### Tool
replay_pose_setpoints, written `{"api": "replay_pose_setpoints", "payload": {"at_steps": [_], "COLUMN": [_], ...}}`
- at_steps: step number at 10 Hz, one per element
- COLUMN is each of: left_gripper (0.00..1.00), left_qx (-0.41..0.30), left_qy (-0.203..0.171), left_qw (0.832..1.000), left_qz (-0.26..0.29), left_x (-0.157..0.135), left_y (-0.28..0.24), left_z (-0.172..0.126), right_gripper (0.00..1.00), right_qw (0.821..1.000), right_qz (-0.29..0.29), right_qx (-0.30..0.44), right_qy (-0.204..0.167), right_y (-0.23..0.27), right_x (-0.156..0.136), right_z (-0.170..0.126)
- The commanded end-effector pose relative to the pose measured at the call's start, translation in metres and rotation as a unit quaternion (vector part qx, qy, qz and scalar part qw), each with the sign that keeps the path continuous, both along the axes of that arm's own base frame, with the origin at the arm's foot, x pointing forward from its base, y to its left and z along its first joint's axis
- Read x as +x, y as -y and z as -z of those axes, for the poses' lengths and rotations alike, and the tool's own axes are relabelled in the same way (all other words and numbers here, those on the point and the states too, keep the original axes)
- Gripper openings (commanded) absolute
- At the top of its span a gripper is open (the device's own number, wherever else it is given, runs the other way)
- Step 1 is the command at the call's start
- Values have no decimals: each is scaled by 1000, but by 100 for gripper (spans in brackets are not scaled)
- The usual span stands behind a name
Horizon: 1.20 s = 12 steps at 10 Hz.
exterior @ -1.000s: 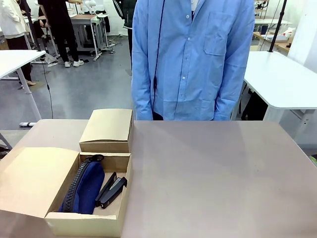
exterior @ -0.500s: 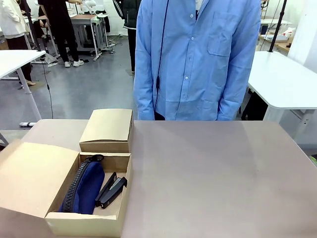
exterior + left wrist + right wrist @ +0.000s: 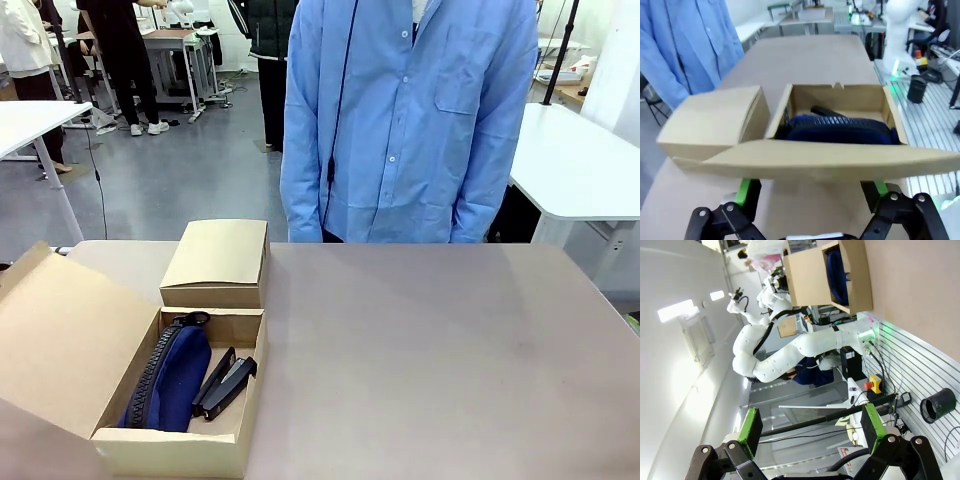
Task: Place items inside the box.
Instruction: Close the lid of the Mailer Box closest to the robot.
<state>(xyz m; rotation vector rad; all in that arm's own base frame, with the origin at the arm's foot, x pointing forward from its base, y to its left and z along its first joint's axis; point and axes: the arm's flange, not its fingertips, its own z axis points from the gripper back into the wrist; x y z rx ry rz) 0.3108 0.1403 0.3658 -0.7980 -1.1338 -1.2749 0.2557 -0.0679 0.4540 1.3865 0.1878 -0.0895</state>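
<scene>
At the counter's near-left corner, your released left claw is facing the box's flap edge-on.

One open box, one navy pouch, one black stapler, one person.

At lower left we see the open cardboard box holding a navy zip pouch beside a black stapler.

box left flap raised; person shifted right.
</scene>
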Motion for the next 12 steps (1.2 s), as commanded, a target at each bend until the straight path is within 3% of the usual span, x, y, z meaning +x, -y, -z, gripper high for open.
{"api": "replay_pose_setpoints", "payload": {"at_steps": [1,3,6,9,12], "left_gripper": [100,100,100,100,100], "left_qx": [-36,-50,-25,-41,-18], "left_qy": [47,56,4,-31,-42], "left_qw": [998,997,996,998,998], "left_qz": [7,22,82,39,53], "left_x": [-10,-12,-23,-44,-67], "left_y": [29,63,119,169,198], "left_z": [-12,-21,-5,4,21], "right_gripper": [100,100,100,100,100], "right_qw": [1000,1000,1000,1000,1000], "right_qz": [-1,-1,-1,-1,-1], "right_qx": [7,7,7,7,7], "right_qy": [0,0,0,0,0], "right_y": [3,3,3,3,3], "right_x": [1,1,1,1,1], "right_z": [-7,-7,-7,-7,-7]}}
